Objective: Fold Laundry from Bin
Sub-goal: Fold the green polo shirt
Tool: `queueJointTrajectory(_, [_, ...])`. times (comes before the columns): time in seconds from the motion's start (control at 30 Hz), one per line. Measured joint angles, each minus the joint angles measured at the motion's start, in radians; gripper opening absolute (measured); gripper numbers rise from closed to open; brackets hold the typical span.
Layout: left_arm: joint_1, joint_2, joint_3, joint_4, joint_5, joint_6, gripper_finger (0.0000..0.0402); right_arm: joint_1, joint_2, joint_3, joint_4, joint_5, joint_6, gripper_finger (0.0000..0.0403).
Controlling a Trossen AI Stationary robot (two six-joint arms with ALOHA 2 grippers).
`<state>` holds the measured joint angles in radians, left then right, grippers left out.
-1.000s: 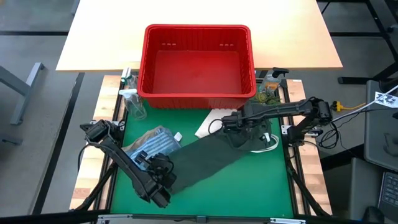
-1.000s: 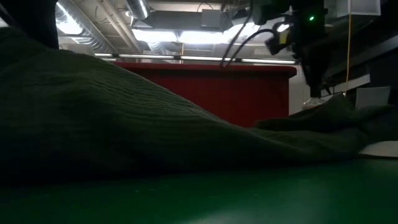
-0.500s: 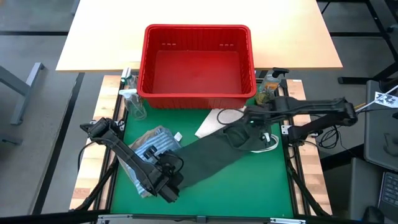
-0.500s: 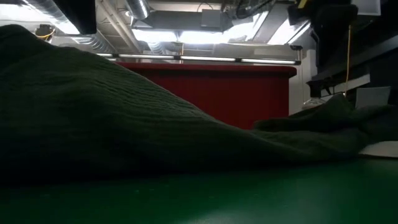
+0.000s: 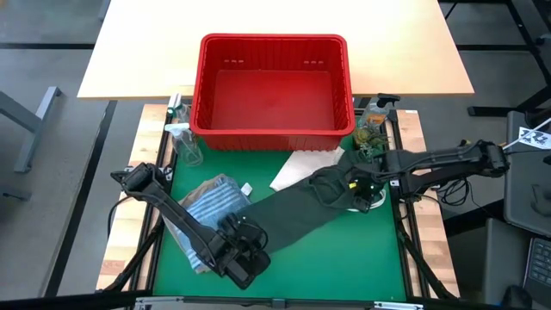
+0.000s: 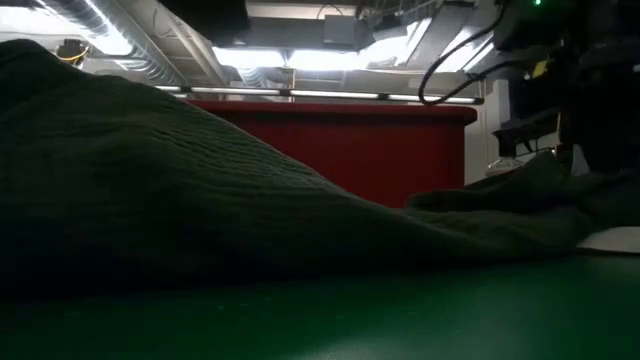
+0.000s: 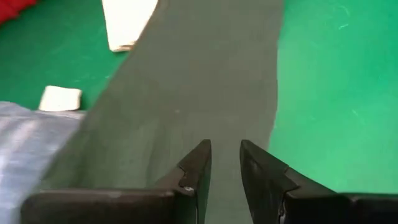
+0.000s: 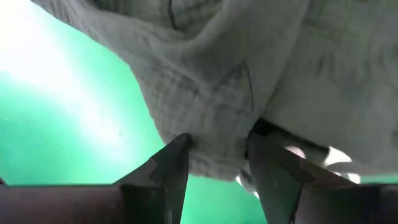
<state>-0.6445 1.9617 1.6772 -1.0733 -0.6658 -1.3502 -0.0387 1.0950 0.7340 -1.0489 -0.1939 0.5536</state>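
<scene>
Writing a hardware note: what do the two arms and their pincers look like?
Both arms are dark, slim and jointed, with black cables looped along them. The left pincer and the right pincer each have two black, wedge-shaped fingers tapering to narrow tips.

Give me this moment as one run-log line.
left gripper: fingers narrowly apart over dark green garment near end | right gripper: fingers part open at garment's far end | bin: empty | fold: not done

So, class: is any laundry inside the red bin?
No: the high view shows the bin with a bare red floor.
</scene>
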Motion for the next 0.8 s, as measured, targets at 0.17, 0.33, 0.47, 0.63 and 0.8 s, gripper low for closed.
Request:
queueJointTrajectory(0.17, [0.007, 0.001, -0.082, 0.120, 0.003, 0.001, 0.0080, 0.000, 0.000, -0.016, 0.068, -0.001, -0.002, 0.0163])
queueJointTrajectory(0.33, [0.003, 0.001, -0.155, 0.166, 0.041, -0.001, 0.0080, 0.000, 0.000, -0.016, 0.086, 0.007, -0.008, 0.0159])
queueJointTrajectory(0.47, [0.004, 0.001, -0.213, 0.170, 0.097, -0.008, 0.0080, 0.000, 0.000, -0.016, 0.078, 0.064, -0.009, 0.0118])
queueJointTrajectory(0.63, [0.004, 0.001, -0.266, 0.173, 0.143, -0.034, 0.0080, 0.000, 0.000, -0.016, 0.059, 0.113, -0.009, 0.0018])
queueJointTrajectory(0.8, [0.004, 0.000, -0.303, 0.174, 0.189, -0.061, 0.0080, 0.000, 0.000, -0.016, -0.055, 0.178, 0.027, 0.0020])
